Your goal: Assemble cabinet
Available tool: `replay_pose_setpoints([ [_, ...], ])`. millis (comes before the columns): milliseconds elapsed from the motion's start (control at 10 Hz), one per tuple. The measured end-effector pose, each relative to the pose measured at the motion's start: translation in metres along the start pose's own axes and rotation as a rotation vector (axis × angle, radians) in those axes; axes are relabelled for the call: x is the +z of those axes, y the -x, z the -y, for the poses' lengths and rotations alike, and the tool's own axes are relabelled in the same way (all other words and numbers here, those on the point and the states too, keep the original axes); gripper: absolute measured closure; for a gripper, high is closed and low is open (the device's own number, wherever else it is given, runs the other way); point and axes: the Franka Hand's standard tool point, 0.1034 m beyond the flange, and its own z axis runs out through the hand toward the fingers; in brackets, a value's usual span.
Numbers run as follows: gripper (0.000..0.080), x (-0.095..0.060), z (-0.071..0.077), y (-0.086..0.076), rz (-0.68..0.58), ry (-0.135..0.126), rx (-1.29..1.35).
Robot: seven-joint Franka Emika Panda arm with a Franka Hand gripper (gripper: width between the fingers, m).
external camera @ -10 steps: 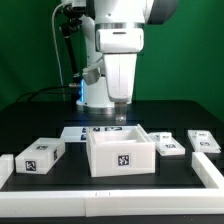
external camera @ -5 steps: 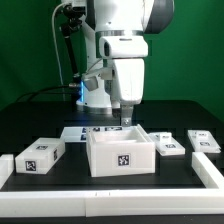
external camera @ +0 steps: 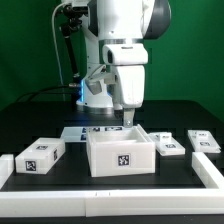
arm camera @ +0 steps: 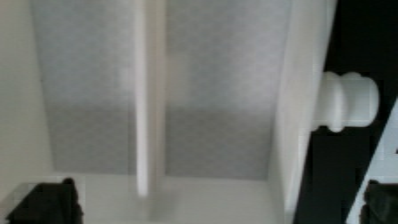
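Note:
The cabinet body (external camera: 121,155), an open-topped white box with a marker tag on its front, stands mid-table. My gripper (external camera: 127,119) hangs just above its rear rim, towards the exterior view's right. In the wrist view the body's grey inside, a thin white rib (arm camera: 146,100) and a side wall (arm camera: 302,100) with a round peg (arm camera: 350,100) fill the frame. My gripper (arm camera: 214,205) is open and empty. Its dark fingertips (arm camera: 45,203) sit far apart, one over the inside and one beyond the wall. Small tagged white blocks lie on either side of the body (external camera: 38,156) (external camera: 168,147) (external camera: 203,141).
The marker board (external camera: 92,131) lies flat behind the body. A low white rim (external camera: 110,186) frames the black table along the front and sides. The arm's base and cables stand at the back.
The arm has shifted a little towards the exterior view's right and lowered towards the body's rear rim. The body and blocks have not moved.

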Motion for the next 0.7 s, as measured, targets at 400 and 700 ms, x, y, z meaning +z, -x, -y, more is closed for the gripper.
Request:
replay_pose_setpoints([
  [400, 0.0002, 0.022, 0.03, -0.005, -0.014, -0.026, 0.01],
  [700, 0.0002, 0.043, 0.034, -0.008, -0.028, -0.057, 0.016],
])
